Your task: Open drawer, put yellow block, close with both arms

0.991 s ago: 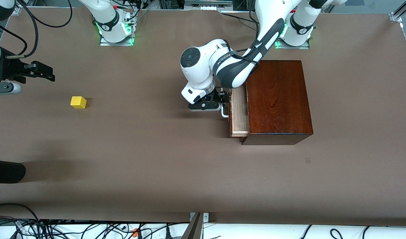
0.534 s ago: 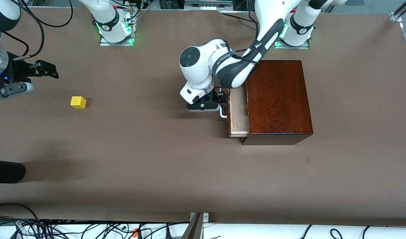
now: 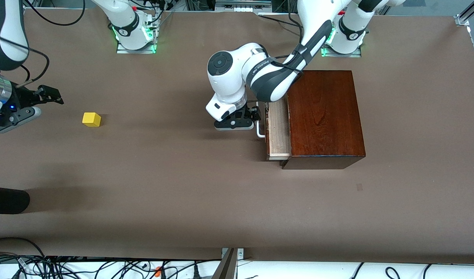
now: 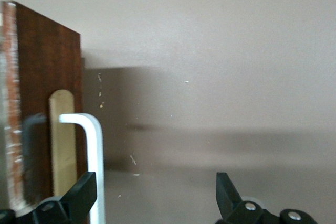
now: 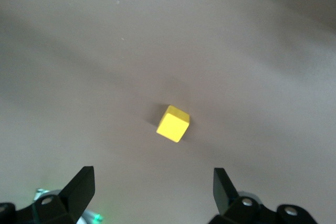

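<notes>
The drawer (image 3: pixel 278 133) stands partly pulled out of the reddish-brown box (image 3: pixel 324 116), its pale tray showing. Its white handle (image 3: pixel 261 131) (image 4: pixel 94 150) lies just inside one finger (image 4: pixel 79 200) of my left gripper (image 3: pixel 256 116) (image 4: pixel 155 198), which is open in front of the drawer. The yellow block (image 3: pixel 91 119) (image 5: pixel 173 123) sits alone on the brown table toward the right arm's end. My right gripper (image 3: pixel 52 95) (image 5: pixel 152 187) hangs open in the air beside the block, nothing between its fingers.
Both arm bases (image 3: pixel 134 37) (image 3: pixel 343 38) stand along the table's back edge. A black rounded object (image 3: pixel 8 199) juts in at the right arm's end, nearer the camera. Cables (image 3: pixel 105 267) lie below the table's front edge.
My left gripper has shifted a little toward the right arm's end, and the drawer has slid slightly farther out. My right gripper has turned and come somewhat closer to the yellow block.
</notes>
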Available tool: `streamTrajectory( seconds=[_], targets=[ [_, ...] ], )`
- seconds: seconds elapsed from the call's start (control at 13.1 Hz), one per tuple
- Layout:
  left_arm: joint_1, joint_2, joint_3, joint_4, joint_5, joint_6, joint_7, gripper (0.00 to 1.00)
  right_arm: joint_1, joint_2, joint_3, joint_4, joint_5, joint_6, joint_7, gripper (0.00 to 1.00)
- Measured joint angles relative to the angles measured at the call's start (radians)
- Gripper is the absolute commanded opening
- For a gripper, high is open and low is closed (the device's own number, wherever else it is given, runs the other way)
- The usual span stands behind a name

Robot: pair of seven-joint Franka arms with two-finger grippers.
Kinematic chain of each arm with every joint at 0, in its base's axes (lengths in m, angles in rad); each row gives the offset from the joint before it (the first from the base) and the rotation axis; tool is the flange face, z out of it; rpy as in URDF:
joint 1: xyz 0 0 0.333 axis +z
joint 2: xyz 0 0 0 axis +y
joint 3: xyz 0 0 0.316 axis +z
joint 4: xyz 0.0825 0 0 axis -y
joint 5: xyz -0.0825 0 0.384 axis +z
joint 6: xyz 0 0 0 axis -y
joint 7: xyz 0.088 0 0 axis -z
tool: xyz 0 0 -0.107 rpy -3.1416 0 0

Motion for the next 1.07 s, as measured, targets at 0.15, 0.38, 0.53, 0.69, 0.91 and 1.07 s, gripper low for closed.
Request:
streamTrajectory(
  seconds=[0.15,0.38,0.53,0.69,0.91,1.07],
  targets=[
    [0.006,-0.025,0.0,0.074,-0.012,-0.128,0.022,1.0,-0.001,-0.001,-0.044,-0.089,0.0,0.115,-0.082,1.0],
    [0.074,-0.11,0.003,0.14,-0.077,-0.289,0.188,1.0,-0.002,-0.008,-0.09,-0.226,0.001,0.295,-0.123,1.0],
    [0.178,-0.186,0.004,0.149,-0.127,-0.358,0.345,1.0,-0.002,-0.006,-0.095,-0.292,0.003,0.396,-0.104,1.0],
    [0.28,-0.25,0.005,0.15,-0.152,-0.431,0.476,1.0,-0.002,0.01,-0.095,-0.322,0.006,0.43,0.01,1.0],
    [0.414,-0.306,0.006,0.149,-0.16,-0.481,0.569,1.0,0.0,0.069,-0.095,-0.33,0.052,0.456,0.167,1.0],
    [0.498,-0.332,0.011,0.142,-0.183,-0.484,0.652,1.0,0.002,0.11,-0.094,-0.33,0.063,0.477,0.236,1.0]
  ],
)
